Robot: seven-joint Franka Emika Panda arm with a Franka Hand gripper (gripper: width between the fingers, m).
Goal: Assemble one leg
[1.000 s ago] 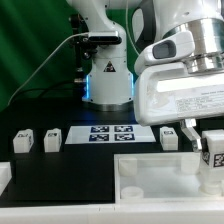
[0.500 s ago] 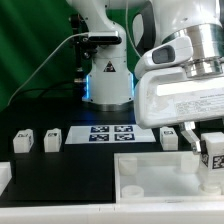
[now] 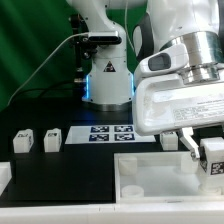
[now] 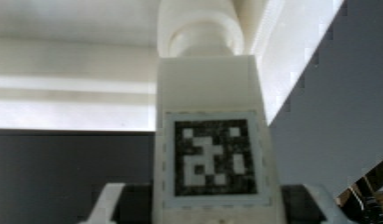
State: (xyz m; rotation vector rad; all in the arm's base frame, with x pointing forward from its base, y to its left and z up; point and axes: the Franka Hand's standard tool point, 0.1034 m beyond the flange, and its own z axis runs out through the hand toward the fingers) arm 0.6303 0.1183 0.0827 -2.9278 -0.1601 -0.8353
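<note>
The jaws are clenched on the leg (image 3: 213, 158) and hold it upright over the near right corner of the tray (image 3: 150, 172). This is at the exterior view's right edge, where the frame cuts off the leg's right side and one side of the jaws. Whether the leg's lower end touches the tray cannot be told.

In the wrist view the leg (image 4: 213, 150) fills the middle, its black-and-white tag facing the camera but blurred. Only slivers of the jaws show on either side of it, and the pale surface beyond is out of focus.

On the dark desk (image 3: 70, 165), a second leg (image 3: 23, 141) and a third leg (image 3: 52, 139) stand at the exterior view's left of the marker board (image 3: 110, 133). A fourth leg (image 3: 170, 139) stands just right of the board, partly hidden behind the arm (image 3: 185, 100).
</note>
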